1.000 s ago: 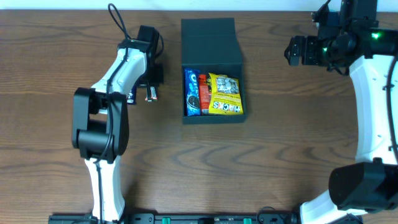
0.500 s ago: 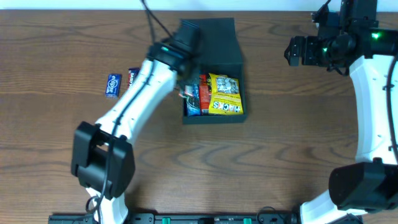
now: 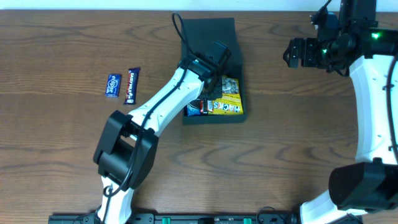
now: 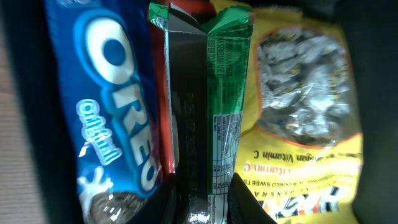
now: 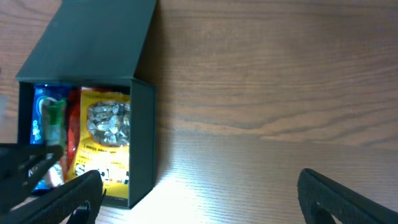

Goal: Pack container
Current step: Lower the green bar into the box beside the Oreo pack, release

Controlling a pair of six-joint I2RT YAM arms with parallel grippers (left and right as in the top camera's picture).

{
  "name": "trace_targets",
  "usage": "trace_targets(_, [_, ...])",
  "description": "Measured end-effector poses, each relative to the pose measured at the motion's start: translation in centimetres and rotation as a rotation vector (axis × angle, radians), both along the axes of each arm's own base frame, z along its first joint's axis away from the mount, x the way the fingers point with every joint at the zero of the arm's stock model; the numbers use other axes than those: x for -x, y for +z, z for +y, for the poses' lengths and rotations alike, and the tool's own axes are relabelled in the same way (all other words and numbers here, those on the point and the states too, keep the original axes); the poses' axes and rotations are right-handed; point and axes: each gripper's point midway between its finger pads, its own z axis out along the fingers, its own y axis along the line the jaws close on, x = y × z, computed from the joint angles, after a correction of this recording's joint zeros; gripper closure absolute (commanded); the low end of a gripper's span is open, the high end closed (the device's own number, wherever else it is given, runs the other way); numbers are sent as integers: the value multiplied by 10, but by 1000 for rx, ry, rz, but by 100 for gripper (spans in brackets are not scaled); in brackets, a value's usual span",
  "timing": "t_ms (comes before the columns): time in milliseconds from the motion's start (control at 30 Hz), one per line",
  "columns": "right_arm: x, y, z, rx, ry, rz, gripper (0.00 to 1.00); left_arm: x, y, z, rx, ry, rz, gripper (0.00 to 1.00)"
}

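- Left arm is now reaching over the container; a second ago it was working left of it
- Left gripper is clamping a green-edged dark packet, holding it above the Oreo pack and the yellow bag
- Blue bar and dark bar are now lying uncovered, well left of the container
- Container is sitting far-centre on the table, flap lying back
- Right gripper is hovering unmoved, fingers spread wide, with bare wood between it and the container
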Motion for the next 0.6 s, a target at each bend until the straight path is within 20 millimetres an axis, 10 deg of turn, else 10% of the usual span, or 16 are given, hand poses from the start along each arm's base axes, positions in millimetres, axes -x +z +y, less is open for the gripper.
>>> trace_targets(467, [4, -2, 1, -5, 2, 18, 1, -6, -12, 12, -12, 43, 24, 87])
trace_targets(600, [4, -2, 1, -5, 2, 18, 1, -7, -12, 13, -15, 46, 21, 59])
